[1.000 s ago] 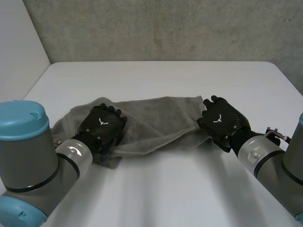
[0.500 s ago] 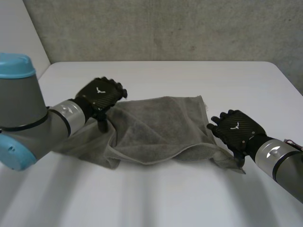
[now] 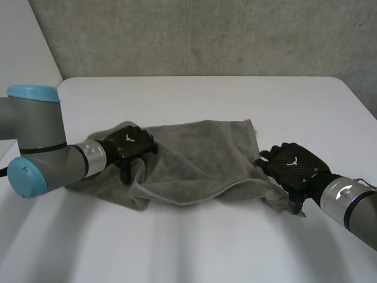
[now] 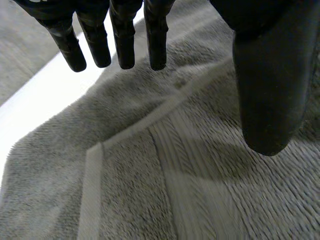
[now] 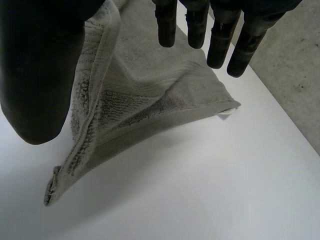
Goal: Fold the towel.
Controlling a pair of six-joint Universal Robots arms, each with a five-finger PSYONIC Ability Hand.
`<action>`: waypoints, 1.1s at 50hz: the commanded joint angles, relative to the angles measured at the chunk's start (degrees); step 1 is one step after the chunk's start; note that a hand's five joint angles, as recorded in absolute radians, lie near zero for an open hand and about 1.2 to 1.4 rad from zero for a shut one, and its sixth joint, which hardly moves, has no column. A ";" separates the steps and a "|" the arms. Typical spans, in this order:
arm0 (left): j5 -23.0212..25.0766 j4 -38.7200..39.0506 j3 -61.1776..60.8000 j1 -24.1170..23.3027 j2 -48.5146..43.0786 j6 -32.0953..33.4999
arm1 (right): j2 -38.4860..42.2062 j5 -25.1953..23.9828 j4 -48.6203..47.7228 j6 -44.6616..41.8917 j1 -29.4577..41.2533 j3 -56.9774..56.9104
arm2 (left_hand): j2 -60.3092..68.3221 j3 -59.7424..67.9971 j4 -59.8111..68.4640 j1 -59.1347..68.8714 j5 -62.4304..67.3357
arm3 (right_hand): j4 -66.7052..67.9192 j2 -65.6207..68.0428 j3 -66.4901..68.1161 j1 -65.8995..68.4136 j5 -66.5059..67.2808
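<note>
White bench (image 3: 194,97) carries a rumpled grey towel (image 3: 200,156), left hand (image 3: 128,146) and right hand (image 3: 293,167) both released, straight-fingered, over its opposite ends.

surface: white table (image 3: 200,97), rounded far corners, pretty wide | on it: one grey towel (image 3: 194,156), lying crosswise around the middle, nearer the front edge | towel: rumpled, partly doubled over itself, loose wavy fold along the front, right-hand corner trailing out flat onto the tabletop
</note>
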 commanded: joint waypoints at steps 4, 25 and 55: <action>1.80 -3.35 0.48 0.06 -1.38 3.31 | 0.00 -0.13 0.01 0.10 -0.16 0.48 | 5.37 -2.78 -3.10 5.63 4.98 | -4.36 -4.04 -2.86 -3.43 -3.49; 4.18 -6.87 -3.47 1.20 5.12 1.73 | 1.67 -0.13 0.18 3.08 1.42 0.48 | 60.53 -2.78 -3.10 60.78 60.13 | -4.36 65.96 -2.86 66.57 66.51; -5.14 -5.55 -34.33 6.47 41.43 -22.17 | -13.70 0.31 16.71 -7.71 -2.01 -3.39 | 60.53 -2.78 -3.10 60.78 60.13 | -4.36 65.96 -2.86 66.57 66.51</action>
